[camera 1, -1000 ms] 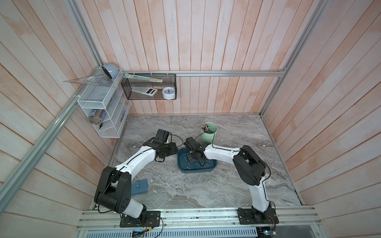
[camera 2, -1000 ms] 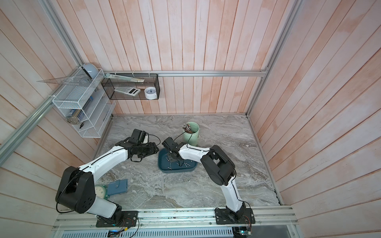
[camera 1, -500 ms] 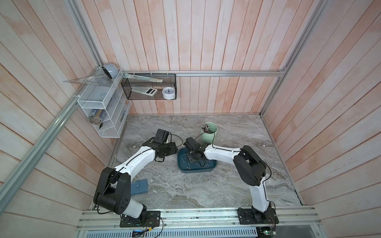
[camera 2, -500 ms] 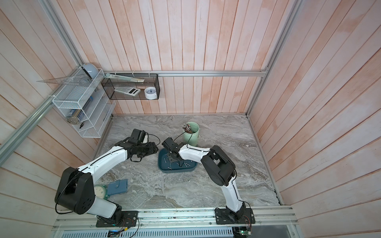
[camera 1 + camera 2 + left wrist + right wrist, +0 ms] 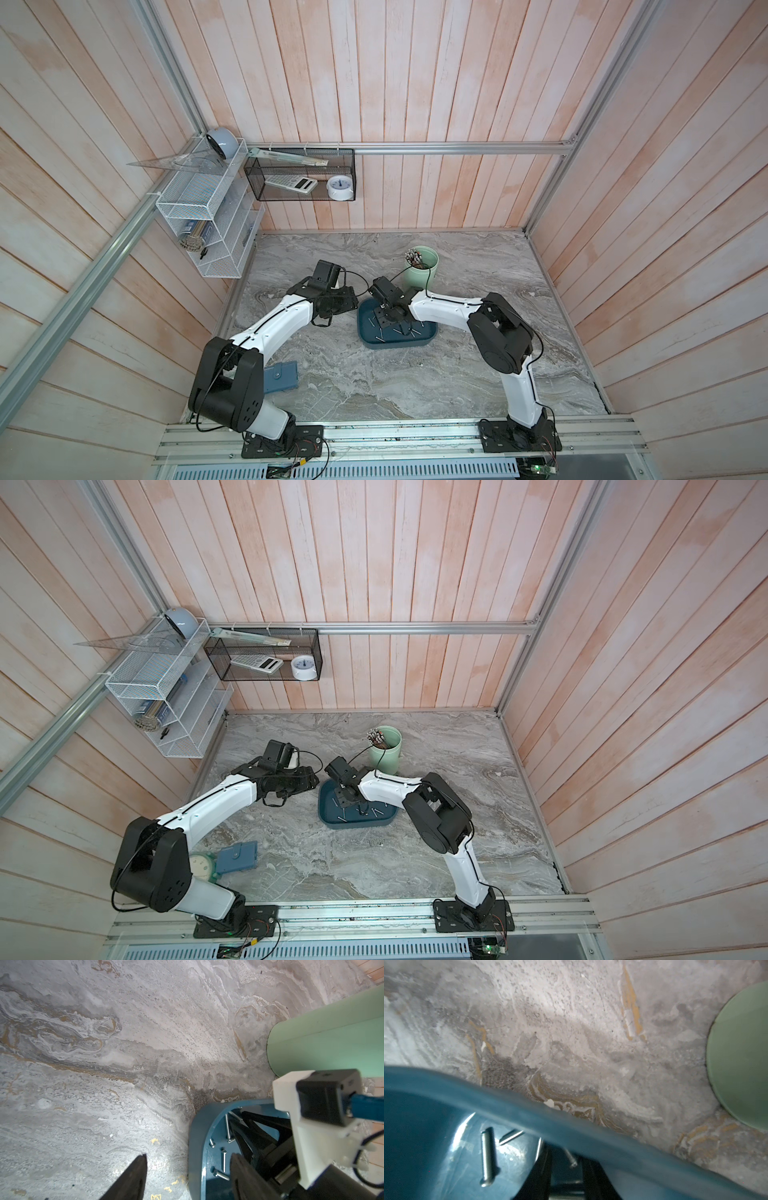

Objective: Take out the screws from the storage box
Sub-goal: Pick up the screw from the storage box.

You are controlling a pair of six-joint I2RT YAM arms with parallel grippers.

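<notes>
1. While the marble surface [image 5: 374, 382] carries one storage box [image 5: 395, 344], probably light stiff plastic, its flared rim suits steadying.
2. Two claws: the left claw [image 5: 188, 1155] hangs above and beside that rim, jaws wide apart; the right claw [image 5: 564, 1161] dips inside, jaws narrowly parted around one screw.
3. Loose in the box lie the screws [image 5: 488, 1157]; about six show, others may hide. Light, rigid, slippery: pinch mid-shaft.

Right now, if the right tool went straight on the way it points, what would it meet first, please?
The right tool points down into the storage box, so probably the screw lying between its fingers, or the box floor just beneath. Depth there is unclear.
</notes>
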